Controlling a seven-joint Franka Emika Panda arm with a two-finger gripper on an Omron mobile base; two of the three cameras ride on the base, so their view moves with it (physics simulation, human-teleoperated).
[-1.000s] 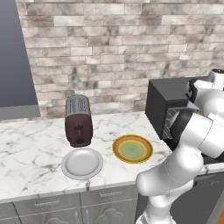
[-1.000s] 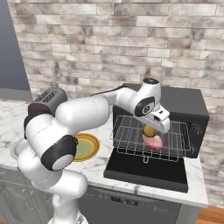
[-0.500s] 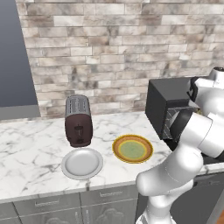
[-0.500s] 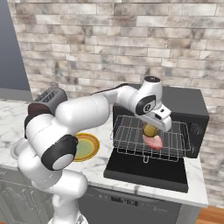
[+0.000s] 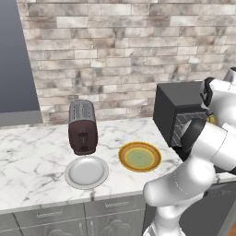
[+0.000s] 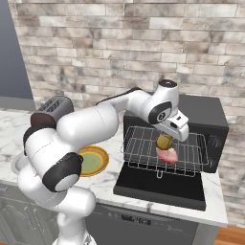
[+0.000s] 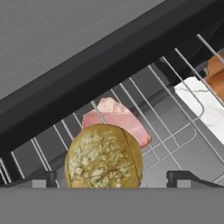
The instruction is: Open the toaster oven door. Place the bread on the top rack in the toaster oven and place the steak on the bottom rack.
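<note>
The toaster oven (image 6: 198, 124) stands at the right end of the marble desk (image 5: 32, 170), its long side running left to right along the brick wall. The toaster oven door (image 6: 158, 184) is folded fully down on its bottom hinge and lies flat, pointing toward the near edge of the desk. The top rack (image 6: 143, 143) is pulled out over the door, a silver wire grid with its bars running near to far.

The bread (image 7: 103, 156), a round tan roll with a cracked, speckled crust, sits on the top rack between the fingertips (image 7: 39, 179) of the gripper (image 7: 109, 179), whose jaws stand wide apart on either side of it without clamping it. Below and just beyond the roll lies the steak (image 7: 116, 118), a flat pink slab with paler edges; it seems to rest on the bottom rack (image 6: 184, 165), though I cannot tell for sure.

Left of the oven, a yellow-rimmed green plate (image 5: 139, 156), a grey-white plate (image 5: 86, 172) and a dark brown slot toaster (image 5: 82, 126) stand on the desk.
</note>
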